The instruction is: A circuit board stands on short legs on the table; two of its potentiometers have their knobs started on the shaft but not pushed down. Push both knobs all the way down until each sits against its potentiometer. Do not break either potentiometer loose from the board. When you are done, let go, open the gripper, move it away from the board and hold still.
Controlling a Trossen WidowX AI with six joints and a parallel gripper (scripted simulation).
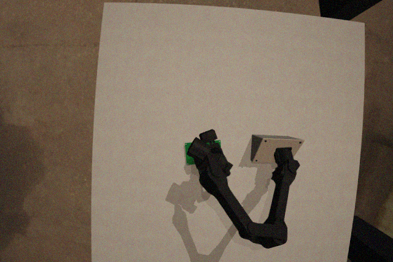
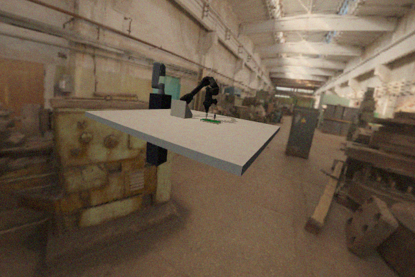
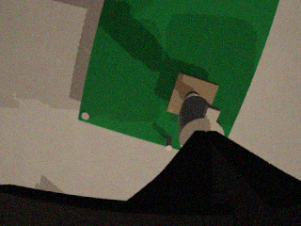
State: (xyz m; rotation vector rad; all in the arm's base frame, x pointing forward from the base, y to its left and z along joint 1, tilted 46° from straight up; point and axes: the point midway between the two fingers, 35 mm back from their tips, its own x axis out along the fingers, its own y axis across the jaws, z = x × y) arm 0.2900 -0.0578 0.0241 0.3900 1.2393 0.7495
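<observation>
The green circuit board (image 1: pixel 189 159) (image 2: pixel 211 120) (image 3: pixel 124 89) stands on the table. In the wrist view a knob (image 3: pixel 192 112), dark with a pale round top, stands over a tan square potentiometer (image 3: pixel 205 88). A bare bit of shaft seems to show between them. My gripper (image 3: pixel 203 142) (image 2: pixel 206 111) is shut and empty. Its tips point down and overlap the edge of this knob's pale top; whether they touch it I cannot tell. In the exterior view the other knob (image 2: pixel 214 115) stands upright to the right, too small to judge its height. The arm hides both knobs in the top view.
A grey wedge-shaped block (image 1: pixel 266 151) (image 2: pixel 179 109) carries the arm's base, right of the board in the top view. A small dark pin with a pale tip (image 3: pixel 168 142) is at the board's edge in the wrist view. The arm's shadow falls across the board and table.
</observation>
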